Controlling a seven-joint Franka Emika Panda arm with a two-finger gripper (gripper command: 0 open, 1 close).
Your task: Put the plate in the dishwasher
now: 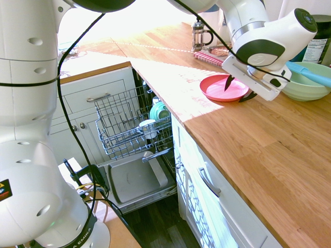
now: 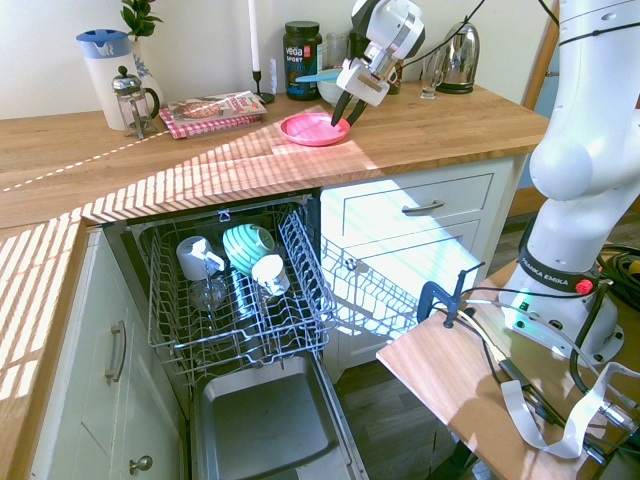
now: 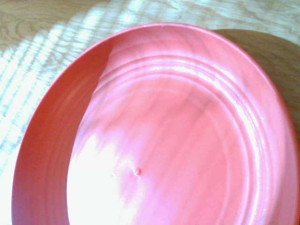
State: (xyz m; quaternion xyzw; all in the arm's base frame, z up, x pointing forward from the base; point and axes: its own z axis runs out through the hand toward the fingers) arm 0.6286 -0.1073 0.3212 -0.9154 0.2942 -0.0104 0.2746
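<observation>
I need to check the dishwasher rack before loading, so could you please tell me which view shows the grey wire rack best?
The second exterior view: the grey wire rack faces the camera, pulled out, with cups and a teal dish inside. The first exterior view shows it smaller and side-on. The wrist view shows only the coral-pink plate.

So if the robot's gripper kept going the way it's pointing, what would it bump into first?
Most likely the plate: the gripper slants down with one finger over its rim, one outside.

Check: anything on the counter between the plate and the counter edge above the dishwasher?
Nothing: bare sunlit wood runs from the plate to the edge above the dishwasher, clearest in the second exterior view.
</observation>
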